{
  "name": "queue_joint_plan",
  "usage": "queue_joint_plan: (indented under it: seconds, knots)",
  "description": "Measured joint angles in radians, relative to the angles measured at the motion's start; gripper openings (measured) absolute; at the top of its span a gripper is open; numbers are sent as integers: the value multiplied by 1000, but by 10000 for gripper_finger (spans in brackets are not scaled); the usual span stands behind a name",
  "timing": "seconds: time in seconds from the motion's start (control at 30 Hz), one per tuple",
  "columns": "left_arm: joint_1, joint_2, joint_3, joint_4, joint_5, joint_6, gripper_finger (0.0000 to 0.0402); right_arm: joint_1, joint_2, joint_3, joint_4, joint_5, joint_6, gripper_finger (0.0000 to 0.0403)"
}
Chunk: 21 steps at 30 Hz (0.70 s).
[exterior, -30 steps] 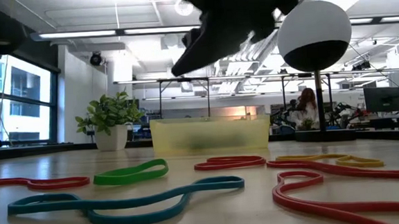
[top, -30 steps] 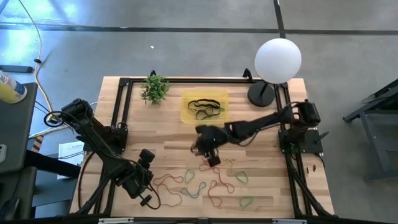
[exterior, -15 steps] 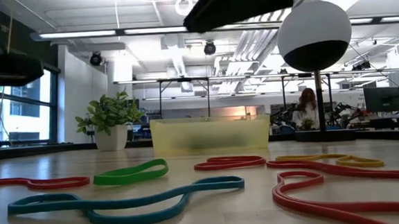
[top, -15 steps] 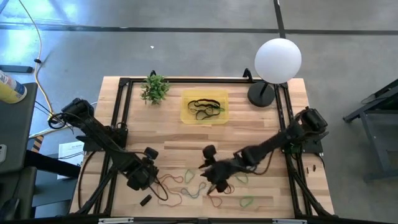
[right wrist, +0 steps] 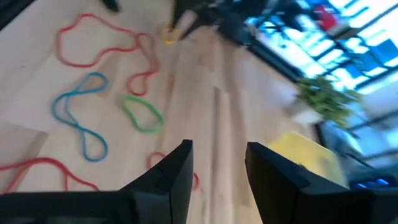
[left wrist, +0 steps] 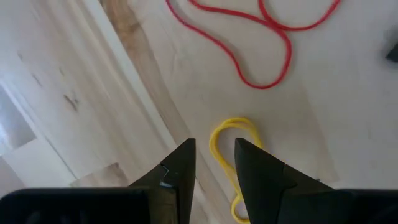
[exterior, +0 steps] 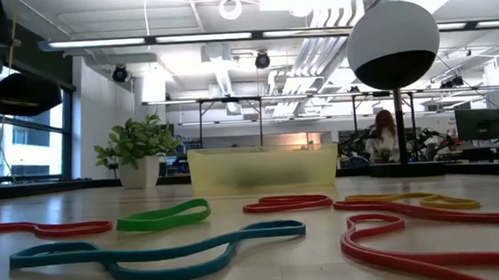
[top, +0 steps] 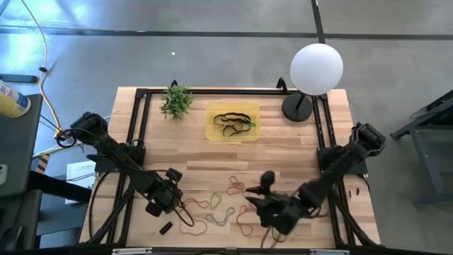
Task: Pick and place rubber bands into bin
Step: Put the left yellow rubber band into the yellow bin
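Your left pincer [top: 166,195] hangs low over the near-left part of the pale wooden worktop [top: 297,142], its two dark fingers [left wrist: 177,168] set a narrow gap apart with nothing between them. Just past their tips, in the left wrist view, lies a small yellow rubber band [left wrist: 231,146] flat on the wood, and beyond it a long thin red rubber band [left wrist: 261,43] curls in a loop.

Your right pincer [top: 272,212] sits over the near edge of the worktop, to the right of the scattered bands. Its fingers [right wrist: 177,171] stand apart, moderately wide, and hold nothing. Ahead of them you can see a blue rubber band [right wrist: 78,115] bent like a figure eight, a small green rubber band [right wrist: 142,113] beside it, and another red loop [right wrist: 93,40] farther off.

The loose bands lie spread across the near half of the worktop between the two pincers. The shallow translucent yellow plastic bin [top: 232,121] stands well apart from them, near the far edge at the middle, with several dark bands [top: 230,120] and a green one already lying inside it.

To the bin's left stands a small green potted plant [top: 175,100], and to its right a white globe lamp on a black base [top: 316,68]. A small black block [top: 165,228] lies near the front edge, just by your left pincer.
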Motion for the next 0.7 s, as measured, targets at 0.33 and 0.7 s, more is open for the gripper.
queue_joint_plan:
  seconds: [0.33, 0.7]
  knots:
    - [0, 65, -1, 7, 9, 3, 99, 142, -6, 0, -96, 258, 166, 137]
    - [16, 72, -12, 43, 36, 2, 99, 180, -6, 0, -260, 360, 402, 138]
